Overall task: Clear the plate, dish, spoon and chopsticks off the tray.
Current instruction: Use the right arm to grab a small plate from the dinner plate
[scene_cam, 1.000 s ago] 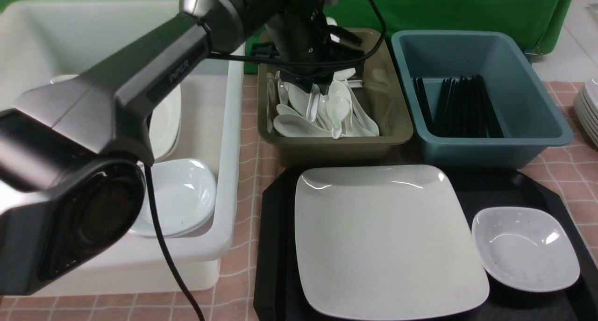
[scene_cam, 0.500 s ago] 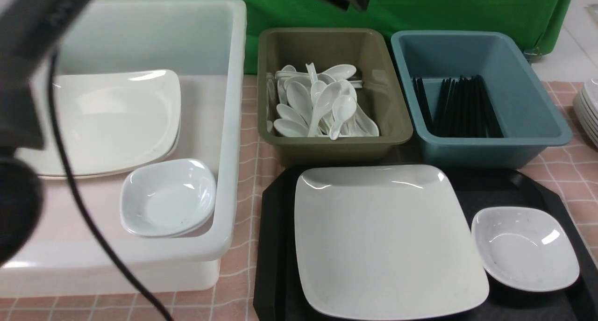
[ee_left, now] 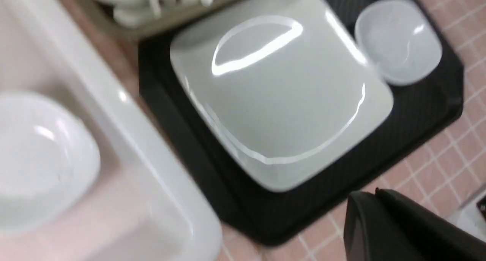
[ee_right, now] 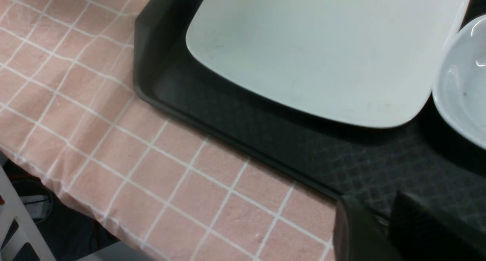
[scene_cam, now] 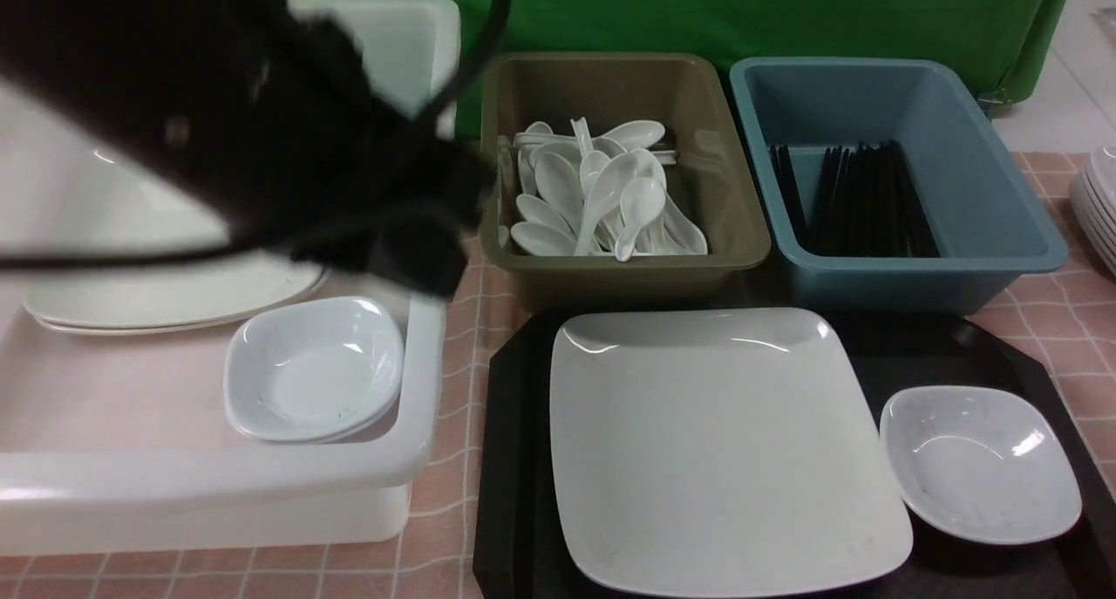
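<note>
Checked pink cloth (scene_cam: 446, 529); glossy square plate (scene_cam: 724, 451)

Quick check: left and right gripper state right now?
Left gripper: shut, holding nothing.
Right gripper: open, fingers slightly apart, nothing between them.

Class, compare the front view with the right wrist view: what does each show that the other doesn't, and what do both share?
Only the front view: the olive plastic tub of white spoons, the blue plastic tub of black chopsticks, the large white bin holding crockery, and the blurred dark left arm. Only the right wrist view: the right gripper and the table's edge. Both: the large white square plate, the small white dish, the black rectangular tray and the pink checked tablecloth.
</note>
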